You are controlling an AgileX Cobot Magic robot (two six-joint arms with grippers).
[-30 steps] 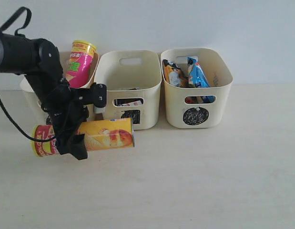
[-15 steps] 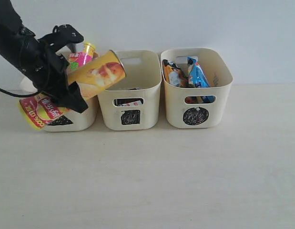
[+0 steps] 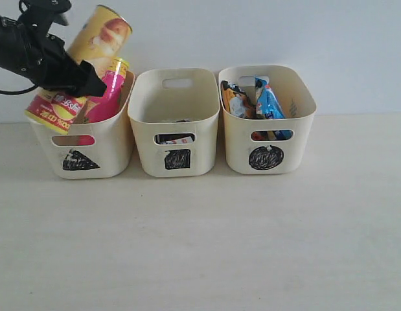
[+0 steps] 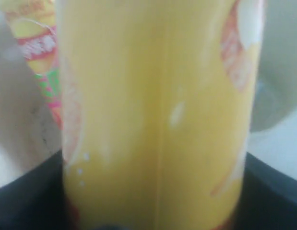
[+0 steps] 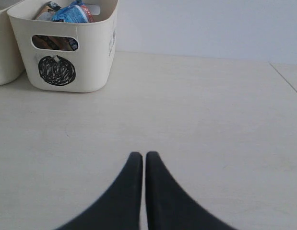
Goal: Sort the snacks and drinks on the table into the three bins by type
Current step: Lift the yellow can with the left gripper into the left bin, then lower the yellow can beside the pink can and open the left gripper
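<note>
Lifted over the triangle bin point(image 3: 104, 154), yellow-red chip tube point(image 3: 100, 35) sits clamped in left claw point(image 3: 69, 76).

Along the table's point(image 3: 252, 246) far edge stand the triangle bin point(image 3: 104, 152) left, square bin point(image 3: 148, 107) middle, circle bin point(image 3: 298, 133) right. One chip tube point(image 3: 109, 97) sits in the triangle bin, a second chip tube point(image 3: 100, 35) above it.

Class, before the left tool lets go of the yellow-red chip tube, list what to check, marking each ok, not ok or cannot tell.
1. Left tool grips the yellow-red Lay's tube: ok.
2. Tube's lower end inside the triangle bin rim: cannot tell.
3. Tube upright: not ok, tilted.
4. Bin matches type, pink Lay's tube inside: ok.
5. Right tool shut, empty, away from bins: ok.
</note>
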